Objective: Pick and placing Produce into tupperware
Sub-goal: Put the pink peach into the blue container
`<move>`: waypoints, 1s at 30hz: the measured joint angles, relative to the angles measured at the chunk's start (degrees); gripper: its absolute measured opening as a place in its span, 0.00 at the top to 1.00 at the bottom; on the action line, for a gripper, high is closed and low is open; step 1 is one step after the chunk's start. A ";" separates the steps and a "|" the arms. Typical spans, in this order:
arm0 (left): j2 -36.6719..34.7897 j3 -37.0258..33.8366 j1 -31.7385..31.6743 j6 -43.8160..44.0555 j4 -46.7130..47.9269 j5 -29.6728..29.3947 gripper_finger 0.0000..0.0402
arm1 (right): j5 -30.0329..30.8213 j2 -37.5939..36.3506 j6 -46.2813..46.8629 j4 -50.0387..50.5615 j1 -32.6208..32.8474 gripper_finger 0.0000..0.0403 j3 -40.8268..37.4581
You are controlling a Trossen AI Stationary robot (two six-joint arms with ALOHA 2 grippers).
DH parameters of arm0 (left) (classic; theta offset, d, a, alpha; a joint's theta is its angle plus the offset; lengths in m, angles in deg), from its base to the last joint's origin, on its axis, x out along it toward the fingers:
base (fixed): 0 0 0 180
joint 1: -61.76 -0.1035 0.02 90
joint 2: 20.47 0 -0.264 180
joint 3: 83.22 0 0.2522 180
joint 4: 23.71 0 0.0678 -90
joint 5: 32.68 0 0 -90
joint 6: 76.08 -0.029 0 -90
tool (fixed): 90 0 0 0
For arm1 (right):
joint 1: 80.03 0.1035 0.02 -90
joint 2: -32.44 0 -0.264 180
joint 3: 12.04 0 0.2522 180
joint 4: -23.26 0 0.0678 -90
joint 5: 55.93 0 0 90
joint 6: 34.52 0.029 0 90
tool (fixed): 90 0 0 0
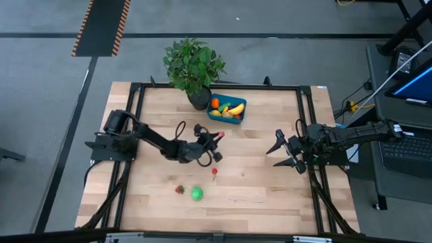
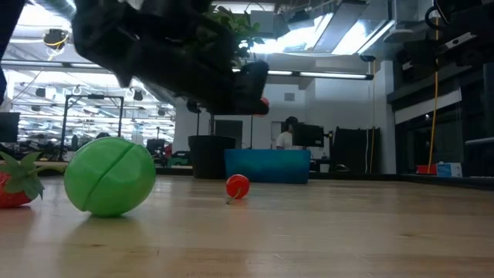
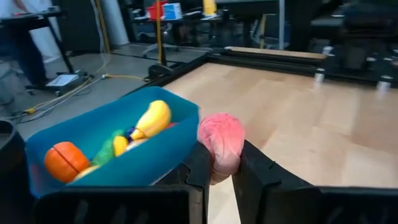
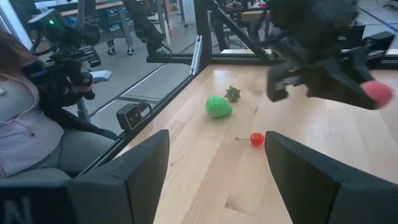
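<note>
My left gripper point(image 1: 217, 137) is shut on a pink-red produce piece point(image 3: 221, 144), above the table just near of the teal tupperware point(image 1: 227, 109). The tupperware holds a banana point(image 3: 151, 118), an orange piece point(image 3: 64, 160) and green pieces. On the table lie a green ball-shaped piece point(image 1: 196, 194), a strawberry point(image 1: 179, 190) and a small red cherry point(image 1: 214, 171). My right gripper point(image 1: 282, 153) is open and empty at the table's right side. My left gripper pinches the pink-red piece's lower part point(image 3: 219, 171) between its two fingers, and most of the piece stands out past the fingertips. The fingers reach level toward the tupperware on the table's far side. The piece is lifted clear of the table.
A leafy potted plant point(image 1: 192, 66) stands at the table's far edge, just left of the tupperware. A person point(image 4: 31, 118) sits beyond the table's near-left side. Bare wood lies between the two arms.
</note>
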 joint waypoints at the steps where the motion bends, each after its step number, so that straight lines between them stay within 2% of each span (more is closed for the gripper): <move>1: 0.32 0.32 -0.69 0.04 0.02 -0.07 0.91 | 0.00 -0.01 0.00 -0.02 0.00 0.34 0.01; 7: 2.03 2.77 -4.92 2.95 -0.51 -1.56 0.91 | 0.00 0.00 -0.02 0.00 -0.01 0.34 -0.01; 13: 7.01 7.62 -8.23 4.00 -0.36 -1.25 0.91 | 0.00 0.00 0.00 0.31 -0.01 0.34 -0.01; 20: 10.28 13.36 -10.28 0.12 -0.13 -1.24 0.91 | 0.00 -0.02 0.00 0.46 -0.01 0.34 -0.01; 28: 10.24 15.93 -11.17 -0.13 5.62 -1.04 0.91 | 0.00 0.00 -0.08 0.83 0.01 0.34 -0.01; 30: 10.25 16.87 -11.86 -0.04 8.83 0.92 0.91 | 0.00 -0.01 -0.13 0.83 0.01 0.34 -0.01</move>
